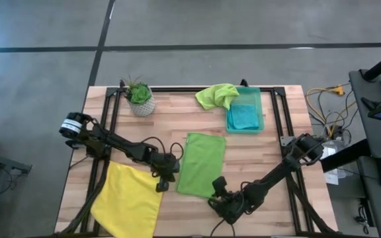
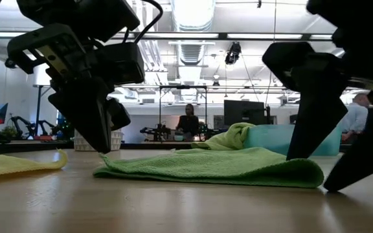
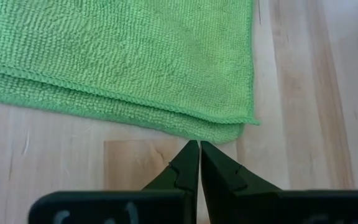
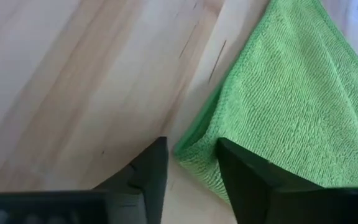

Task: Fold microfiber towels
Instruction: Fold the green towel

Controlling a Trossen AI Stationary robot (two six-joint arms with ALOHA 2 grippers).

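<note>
Nearest the front edge of the desk (image 1: 270, 158), the right gripper (image 1: 218, 187) sits low at the near right corner of the folded lime green towel (image 1: 202, 164). In its wrist view the fingers (image 4: 151, 168) stand apart, with that corner of the cloth lying between them on the wood; whether they touch it cannot be told.

Just left of the same towel is the left gripper (image 1: 162, 186), at the cloth's near left corner. Its wrist view shows the two tips (image 3: 188, 163) pressed together on nothing, pointing at the doubled hem but stopping just short of it.

The yellow towel (image 1: 129, 199) lies spread at the front left of the desk, one corner hanging past the edge, just beside the left gripper.

The folded lime green towel lies flat in the middle of the desk (two layers show at its hem in the left wrist view), its long side running front to back.

Farther back, a potted plant (image 1: 139, 98) stands at the left rear. At the right rear a translucent green bin (image 1: 260, 112) holds the teal towel (image 1: 243, 116), and the second lime green towel (image 1: 217, 95) is bunched over the bin's left rim, spilling onto the desk.

Beyond the desk, in the low view, a person (image 2: 188, 123) sits in the room behind.
</note>
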